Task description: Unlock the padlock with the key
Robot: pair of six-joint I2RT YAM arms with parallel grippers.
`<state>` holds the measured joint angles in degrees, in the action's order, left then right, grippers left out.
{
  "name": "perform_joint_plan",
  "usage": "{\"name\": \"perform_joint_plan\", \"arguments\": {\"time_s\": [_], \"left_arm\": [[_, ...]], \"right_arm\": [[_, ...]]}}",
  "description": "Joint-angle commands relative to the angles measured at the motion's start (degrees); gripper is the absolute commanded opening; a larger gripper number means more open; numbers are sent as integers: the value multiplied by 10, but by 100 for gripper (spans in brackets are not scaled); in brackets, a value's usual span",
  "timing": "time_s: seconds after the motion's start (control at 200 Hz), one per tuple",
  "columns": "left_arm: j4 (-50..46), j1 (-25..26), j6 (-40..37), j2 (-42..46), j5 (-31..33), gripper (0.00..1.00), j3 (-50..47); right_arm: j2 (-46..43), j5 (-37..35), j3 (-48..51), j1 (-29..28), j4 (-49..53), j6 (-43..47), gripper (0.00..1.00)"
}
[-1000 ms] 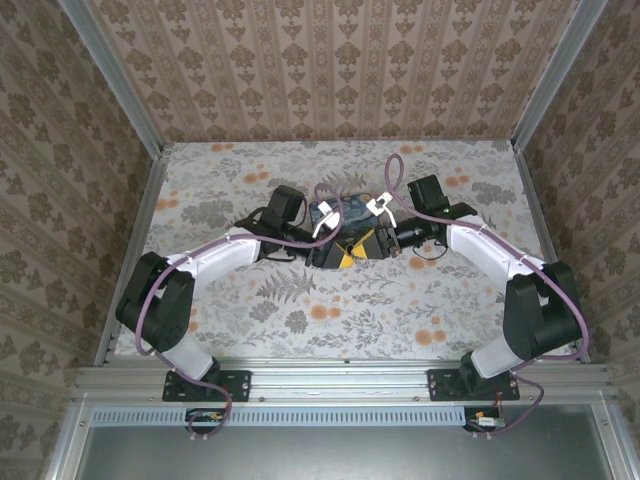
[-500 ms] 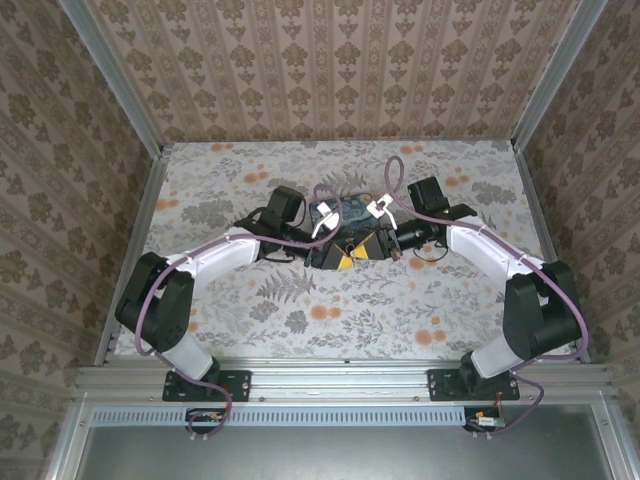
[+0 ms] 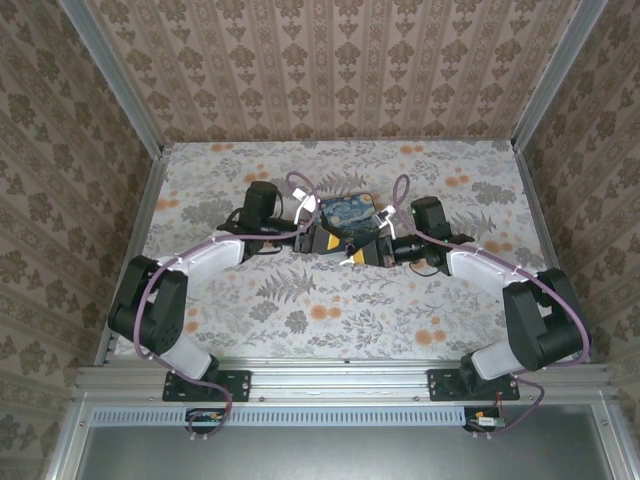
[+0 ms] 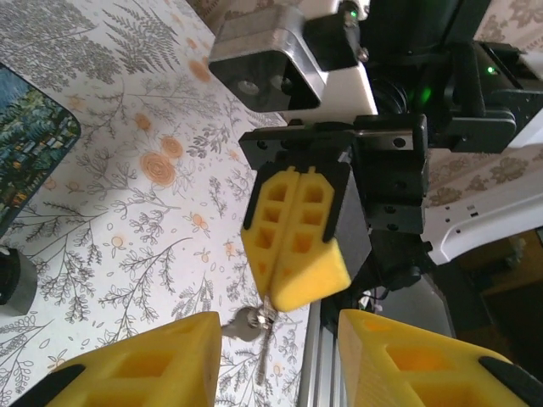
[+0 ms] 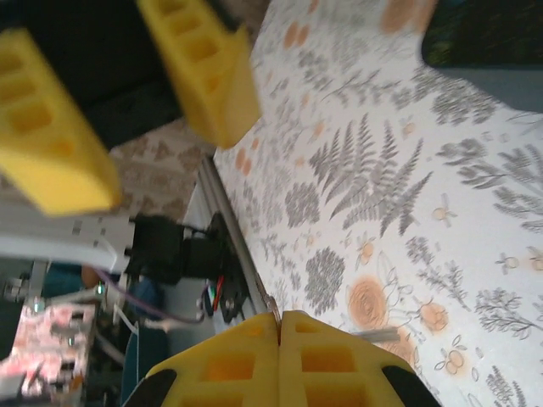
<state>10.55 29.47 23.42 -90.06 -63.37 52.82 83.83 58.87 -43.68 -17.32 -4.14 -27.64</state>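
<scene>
From above, the two arms meet at the middle of the floral-patterned table (image 3: 300, 300). The left gripper (image 3: 322, 240) and right gripper (image 3: 358, 252) face each other just in front of the blue-and-yellow swirl-painted box (image 3: 350, 213).

In the left wrist view, the left gripper (image 4: 280, 349) has its yellow foam fingers (image 4: 144, 365) spread wide apart. Opposite it, the right gripper (image 4: 293, 287) is pressed closed on the tiny silvery-grey metal key (image 4: 264, 332), which hangs below the fingertips with its small ring (image 4: 244, 320) above the table. A small dark rounded object (image 4: 12, 280) sits near the box's corner (image 4: 30, 127); I cannot tell whether it is the padlock.

In the right wrist view, the right gripper (image 5: 279, 326) has its pads together with a thin metal tip between them, and the left gripper (image 5: 168, 157) gapes opposite.
</scene>
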Motion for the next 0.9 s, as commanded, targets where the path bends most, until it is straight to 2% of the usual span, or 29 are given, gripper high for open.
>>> {"name": "perform_joint_plan", "arguments": {"time_s": [0.0, 0.1, 0.215, 0.52, 0.815, 0.895], "left_arm": [[56, 3, 51, 27, 34, 42, -24], [81, 2, 71, 32, 63, 45, -50], [83, 0, 73, 34, 99, 49, -67], [309, -1, 209, -17, 52, 49, -94], [319, 6, 213, -23, 18, 38, -91], [319, 7, 213, -21, 12, 31, -89]], "right_arm": [[-10, -61, 3, -2, -121, -159, 0], [-5, -69, 14, -2, -186, -225, 0], [-8, -70, 12, -10, -205, -239, 0], [0, -75, 0, -29, -204, -237, 0], [4, -76, 0, -37, -208, -236, 0], [7, -78, -1, -36, -210, -237, 0]]}}
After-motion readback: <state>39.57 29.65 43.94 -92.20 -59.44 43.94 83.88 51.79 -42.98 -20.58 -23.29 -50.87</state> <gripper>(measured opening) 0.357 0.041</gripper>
